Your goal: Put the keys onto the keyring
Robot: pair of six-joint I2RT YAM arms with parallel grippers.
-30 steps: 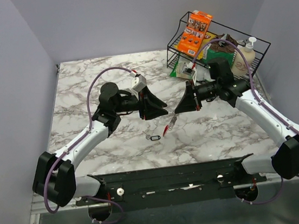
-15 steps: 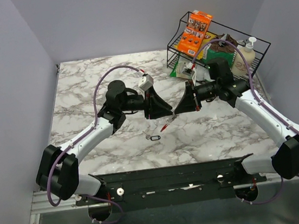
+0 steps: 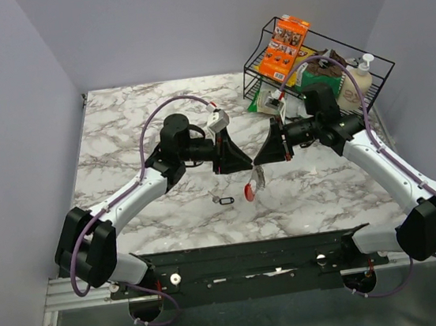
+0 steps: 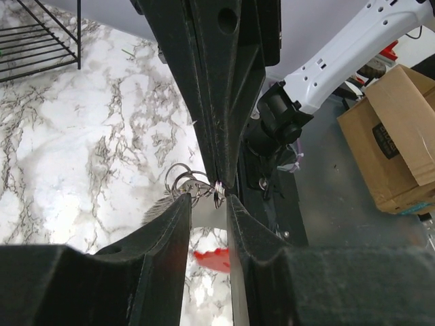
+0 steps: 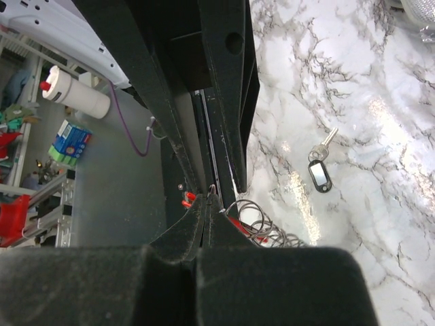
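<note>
The keys (image 3: 224,200) lie flat on the table (image 3: 120,143) as before, just left of the hanging keyring (image 3: 253,184). Your left gripper (image 3: 243,165) has moved in and narrowed around its rings; whether it pinches them, you cannot tell. Your right gripper (image 3: 259,161) stays clamped on the keyring. The table lies open to your left; the rack (image 3: 267,77) fills the far right corner

Dark-headed silver key (image 3: 223,200) lies flat on the table (image 3: 120,143); red-and-silver keyring (image 3: 252,184) dangles just beside it
</note>
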